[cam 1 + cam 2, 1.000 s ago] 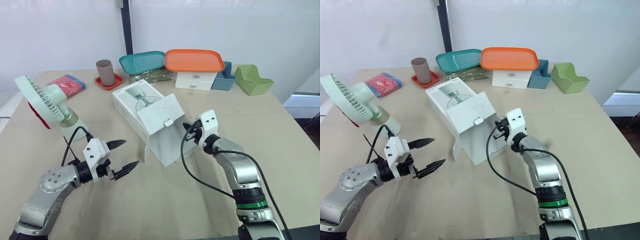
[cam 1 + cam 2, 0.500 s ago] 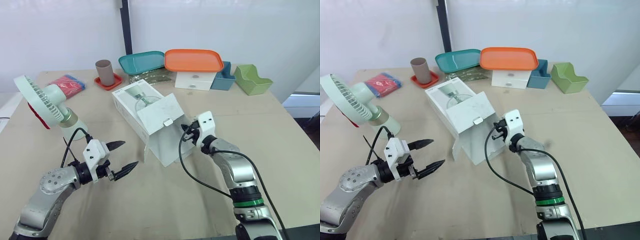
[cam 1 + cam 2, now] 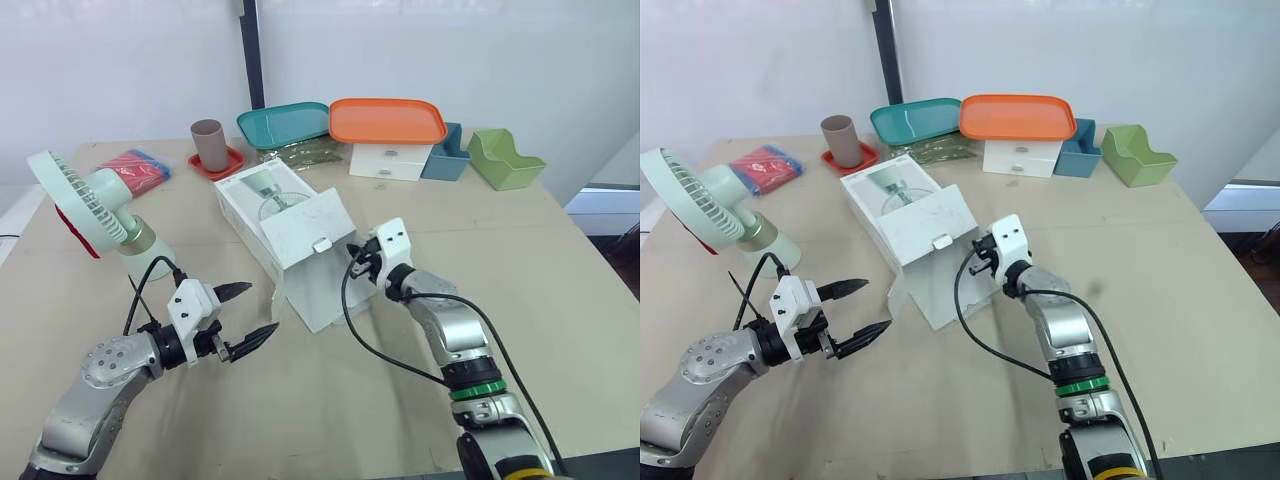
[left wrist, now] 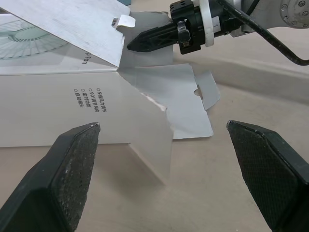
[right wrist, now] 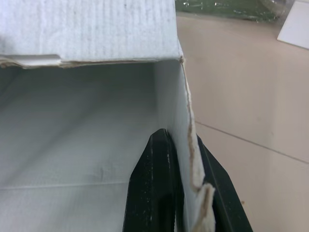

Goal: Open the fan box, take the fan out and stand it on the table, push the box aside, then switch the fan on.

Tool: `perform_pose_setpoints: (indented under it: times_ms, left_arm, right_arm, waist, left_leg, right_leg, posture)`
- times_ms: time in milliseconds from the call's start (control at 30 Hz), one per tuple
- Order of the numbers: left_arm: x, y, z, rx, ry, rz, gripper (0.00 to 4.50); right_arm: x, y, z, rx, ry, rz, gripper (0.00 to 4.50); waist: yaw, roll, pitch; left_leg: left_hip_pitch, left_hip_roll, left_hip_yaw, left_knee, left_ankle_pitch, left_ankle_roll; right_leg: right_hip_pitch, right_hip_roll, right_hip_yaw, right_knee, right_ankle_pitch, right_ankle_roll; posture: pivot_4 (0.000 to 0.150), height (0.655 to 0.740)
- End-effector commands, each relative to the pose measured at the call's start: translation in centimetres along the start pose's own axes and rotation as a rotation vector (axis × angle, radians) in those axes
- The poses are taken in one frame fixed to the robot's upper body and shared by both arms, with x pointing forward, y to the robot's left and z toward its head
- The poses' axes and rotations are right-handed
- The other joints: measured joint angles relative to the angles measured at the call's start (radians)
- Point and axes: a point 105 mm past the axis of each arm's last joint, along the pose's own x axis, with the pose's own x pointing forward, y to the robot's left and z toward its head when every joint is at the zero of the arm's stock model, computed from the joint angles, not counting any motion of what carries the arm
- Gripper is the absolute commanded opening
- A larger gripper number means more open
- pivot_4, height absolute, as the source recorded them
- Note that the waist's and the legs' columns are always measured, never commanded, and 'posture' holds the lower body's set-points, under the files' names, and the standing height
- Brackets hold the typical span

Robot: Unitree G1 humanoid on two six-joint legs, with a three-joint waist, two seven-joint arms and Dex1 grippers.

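Observation:
The pale green fan (image 3: 88, 212) stands upright on the table (image 3: 560, 270) at the left, its head tilted. The white fan box (image 3: 262, 203) lies on its side mid-table, its end flaps open toward me and its inside bare (image 5: 82, 121). My right gripper (image 3: 357, 263) is shut on the box's side wall at the open end, one finger inside and one outside (image 5: 179, 137). My left gripper (image 3: 262, 307) hovers open over the table in front of the fan, left of the box's flaps (image 4: 193, 104), holding nothing.
Along the far edge stand a brown cup (image 3: 209, 145) on a red saucer, a teal tray (image 3: 285, 122), an orange tray (image 3: 388, 120) on a white drawer unit, a blue bin (image 3: 447, 155) and a green bin (image 3: 507, 160). A red packet (image 3: 135, 165) lies behind the fan.
My right gripper has moved left and away from me with the box wall pinched, dragging and turning the box leftward. The left gripper and the fan have stayed put.

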Motion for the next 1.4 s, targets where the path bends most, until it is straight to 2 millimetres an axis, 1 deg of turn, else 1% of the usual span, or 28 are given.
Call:
perform_pose_setpoints:
  times_ms: [33,100,267,500,667,733,933,1067,1133,1233,1400]
  left_arm:
    - [0.1,-0.3,1.0,0.034,-0.027,-0.007,4.5]
    - [0.1,-0.3,1.0,0.035,-0.026,-0.007,4.5]
    - [0.1,-0.3,1.0,0.034,-0.024,-0.004,4.5]
    - [0.2,-0.2,0.8,0.032,-0.021,-0.005,4.5]
    - [0.3,-0.2,0.8,0.03,-0.02,-0.01,4.5]
    - [0.3,-0.2,0.8,0.03,-0.02,-0.014,4.5]
    - [0.3,-0.2,0.7,0.027,-0.016,-0.02,4.5]
    - [0.3,-0.2,0.6,0.025,-0.014,-0.023,4.5]
    - [0.4,-0.2,0.8,0.023,-0.019,-0.025,4.5]
    - [0.5,-0.2,0.9,0.024,-0.024,-0.029,4.5]
    - [0.5,-0.2,0.9,0.026,-0.024,-0.039,4.5]
  right_arm:
    - [0.2,0.0,1.4,-0.002,-0.064,0.002,0.17]
    - [0.1,-0.3,1.3,0.017,-0.067,-0.013,0.17]
    - [-0.5,-2.0,0.8,0.079,-0.053,-0.104,0.17]
    - [-2.5,-5.3,-0.2,0.136,-0.022,-0.274,0.17]
    - [-3.6,-6.5,-0.8,0.137,-0.007,-0.325,0.17]
    - [-4.6,-7.7,-1.1,0.135,0.003,-0.384,0.17]
    - [-6.9,-10.4,-1.6,0.152,0.021,-0.519,0.17]
    - [-9.3,-12.4,-2.0,0.131,0.044,-0.628,0.17]
    - [-11.0,-13.3,-2.5,0.132,0.063,-0.693,0.17]
    - [-12.7,-13.7,-2.6,0.13,0.076,-0.751,0.17]
    - [-14.6,-14.1,-2.7,0.16,0.09,-0.852,0.17]
  waist:
    - [0.0,0.0,0.0]
    - [0.0,0.0,0.0]
    - [0.001,0.0,0.0]
    - [0.001,0.0,0.0]
    - [0.001,0.001,0.0]
    - [0.0,0.001,0.0]
    - [0.001,0.002,0.0]
    - [0.002,0.002,0.0]
    - [0.002,0.003,0.0]
    - [0.002,0.003,-0.001]
    - [0.0,0.005,0.0]
  left_leg:
    - [0.0,0.0,0.0,0.0,0.0,0.0]
    - [0.0,0.0,0.0,0.0,0.0,0.0]
    - [0.0,0.0,0.0,0.0,0.0,0.0]
    - [0.0,0.0,0.0,0.0,0.0,0.0]
    - [0.0,0.0,0.0,0.0,0.0,0.0]
    - [0.0,0.0,0.0,0.0,0.0,0.0]
    - [0.0,0.0,0.001,0.0,0.0,0.0]
    - [0.0,0.0,0.001,0.0,0.0,0.001]
    - [0.0,0.0,0.001,0.0,0.0,0.001]
    - [0.0,0.0,0.001,0.0,0.0,0.001]
    - [0.001,0.0,0.003,0.0,-0.001,0.002]
  right_leg:
    - [0.0,0.0,0.0,0.0,0.0,0.0]
    - [0.0,0.0,0.0,0.0,0.0,0.0]
    - [0.0,0.0,0.0,0.0,0.0,0.0]
    - [0.0,0.0,0.0,0.0,0.0,0.0]
    - [0.0,0.0,0.0,0.0,0.0,0.0]
    - [0.0,0.0,0.0,0.0,0.0,0.0]
    - [0.0,0.0,0.001,0.0,0.0,0.0]
    - [0.0,0.0,0.001,0.0,0.0,0.0]
    - [0.0,0.0,0.001,0.0,0.0,0.0]
    - [0.001,0.0,0.001,0.0,0.0,0.0]
    - [0.001,0.001,0.003,0.0,0.0,0.0]
  posture:
    - [0.15,0.74]
    - [0.15,0.74]
    - [0.15,0.74]
    - [0.15,0.74]
    - [0.15,0.74]
    - [0.15,0.74]
    - [0.15,0.74]
    - [0.15,0.74]
    - [0.15,0.74]
    - [0.15,0.74]
    - [0.15,0.74]
